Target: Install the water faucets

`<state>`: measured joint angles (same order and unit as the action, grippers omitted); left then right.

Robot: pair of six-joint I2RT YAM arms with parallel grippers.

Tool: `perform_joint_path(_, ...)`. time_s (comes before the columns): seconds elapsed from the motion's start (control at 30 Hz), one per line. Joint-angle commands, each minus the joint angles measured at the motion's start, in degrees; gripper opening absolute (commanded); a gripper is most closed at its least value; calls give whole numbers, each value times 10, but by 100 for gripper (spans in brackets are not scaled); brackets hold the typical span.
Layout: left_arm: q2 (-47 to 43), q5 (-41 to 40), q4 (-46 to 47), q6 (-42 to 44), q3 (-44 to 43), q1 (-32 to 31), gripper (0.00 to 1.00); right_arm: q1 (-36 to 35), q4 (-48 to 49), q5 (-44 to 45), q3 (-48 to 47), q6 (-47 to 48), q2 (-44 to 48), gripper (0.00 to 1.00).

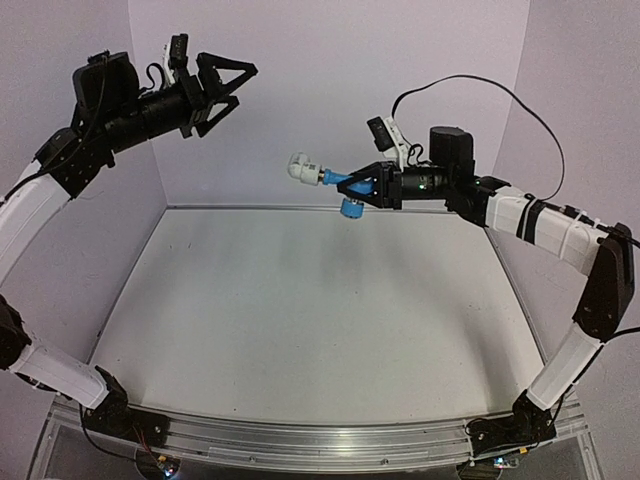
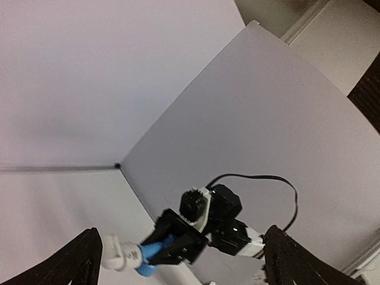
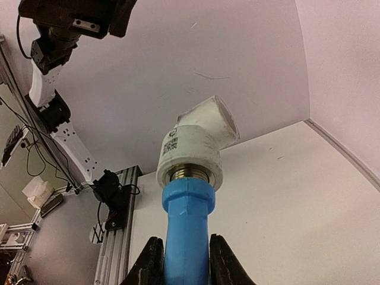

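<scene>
Lilac walls [image 1: 330, 80] enclose the pale worktop [image 1: 300, 330]. At 1 o'clock the right end effector [image 1: 358, 184] clamps the blue tap [image 1: 338, 178] with white fitting [image 1: 302, 168]; the left end effector [image 1: 243, 85] gapes wide.

I see a pale grey tabletop [image 1: 300, 320], metal rail [image 1: 320, 437] along near edge, left arm base [image 1: 112, 408], right arm base [image 1: 515, 428] on it

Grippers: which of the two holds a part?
The right gripper, shut on the bright-blue plastic tap with a white elbow fitting at its end; the left gripper hangs open, empty.
</scene>
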<state>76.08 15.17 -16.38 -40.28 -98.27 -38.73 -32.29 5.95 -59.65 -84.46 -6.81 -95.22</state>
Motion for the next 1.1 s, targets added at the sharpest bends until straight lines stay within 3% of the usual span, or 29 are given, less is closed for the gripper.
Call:
perform_joint_path(0.0,31,128,17,-254,46,18,96,-3,17,19,-8,44,34,0)
perform_joint_path(0.1,49,185,46,-302,83,22,93,-4,17,9,-11,40,35,0)
perform_joint_path(0.23,74,251,157,-340,125,25,91,-4,17,5,-11,32,36,0)
perform_joint_path(0.5,121,290,161,-275,113,20,87,-8,16,-12,-28,14,28,0)
perform_joint_path(0.77,147,315,161,-216,98,10,73,-13,15,-11,-39,6,14,0)
perform_joint_path(0.93,154,310,161,-153,99,12,46,-16,14,1,-42,-7,7,0)
perform_joint_path(1.07,147,312,161,23,97,18,22,-18,11,36,-47,-53,-5,0)
